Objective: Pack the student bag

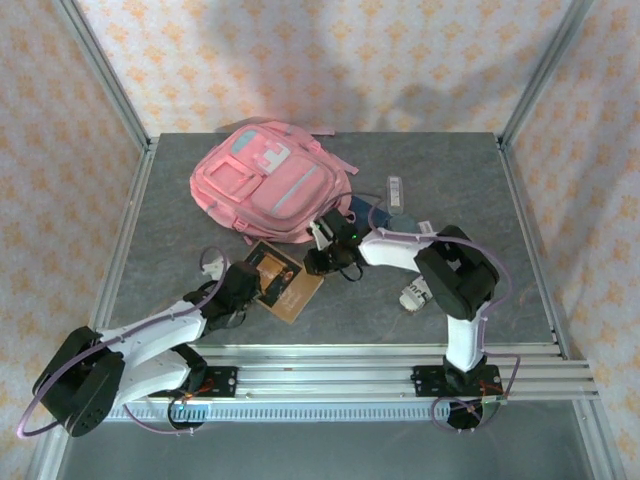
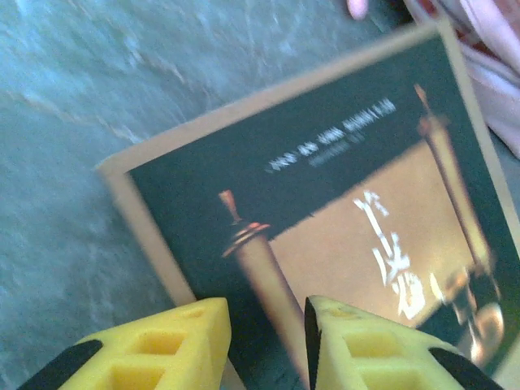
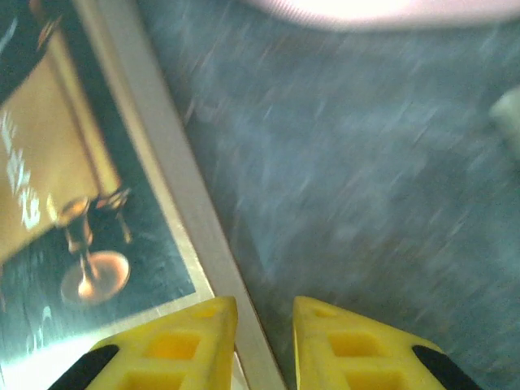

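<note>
A: Is any writing showing?

B: The book [image 1: 292, 288] is carrying a line of small white lettering across its dark cover, and larger white characters are running down a gold panel. Both wrist views are blurring it, so I am not making out a word. The large characters are possibly Chinese.

A: Where is the student bag [image 1: 268, 180] lying?

B: It is lying flat with its front pockets up, toward the far edge of the counter [image 1: 170, 240] and a little left of the middle. The book is lying just nearer than it, toward the near edge.

A: And the grippers?

B: The left gripper [image 2: 268, 325] is hanging over the book's near left side, and the bag is sitting beyond the book's far end, apart from this gripper. Its jaws are standing a narrow gap apart and gripping nothing. The right gripper [image 3: 265, 333] is hanging at the book's right-hand edge, near the bag's near right corner, with pink fabric showing just beyond it. Its jaws are likewise standing slightly parted. The book's pale border and the dark counter are showing between them, and they are holding nothing.
</note>
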`<state>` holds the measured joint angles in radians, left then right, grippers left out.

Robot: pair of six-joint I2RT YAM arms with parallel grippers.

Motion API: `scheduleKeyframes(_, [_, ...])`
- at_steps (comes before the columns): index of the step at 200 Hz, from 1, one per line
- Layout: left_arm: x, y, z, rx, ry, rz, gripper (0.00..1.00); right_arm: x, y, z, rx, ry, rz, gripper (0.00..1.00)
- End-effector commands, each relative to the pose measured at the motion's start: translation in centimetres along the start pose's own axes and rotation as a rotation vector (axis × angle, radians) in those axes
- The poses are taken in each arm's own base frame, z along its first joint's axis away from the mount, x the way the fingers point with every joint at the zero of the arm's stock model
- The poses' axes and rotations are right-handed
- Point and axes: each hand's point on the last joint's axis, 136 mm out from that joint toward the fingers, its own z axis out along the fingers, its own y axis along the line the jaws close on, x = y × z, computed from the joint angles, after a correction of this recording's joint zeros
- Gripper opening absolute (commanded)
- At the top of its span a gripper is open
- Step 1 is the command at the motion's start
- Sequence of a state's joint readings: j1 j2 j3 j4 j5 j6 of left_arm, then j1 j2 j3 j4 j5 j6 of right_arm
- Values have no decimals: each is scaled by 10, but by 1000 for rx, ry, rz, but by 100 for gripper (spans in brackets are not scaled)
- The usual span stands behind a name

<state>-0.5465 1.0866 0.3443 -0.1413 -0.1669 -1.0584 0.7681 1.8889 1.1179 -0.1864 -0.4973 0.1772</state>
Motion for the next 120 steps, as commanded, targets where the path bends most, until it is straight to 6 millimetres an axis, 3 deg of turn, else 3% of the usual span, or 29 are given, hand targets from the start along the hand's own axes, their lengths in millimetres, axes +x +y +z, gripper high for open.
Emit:
scheduleKeyframes(1, [-10,15,8,-89,-19,88,35,30,20,-1,-42,70,-46,28])
scheduleKeyframes(27, [-13,7,8,-84,-1,95,38,2,13,-3,34,-34,-9,38])
scheduleKeyframes(67, [-7,10,-9,-6,20,19,45,-34,26,-5,23,-111,-3,42])
scheduleKeyframes(120, [6,19,-23,81,47,-84,53,-50,37,3,-2,-105,-29,45])
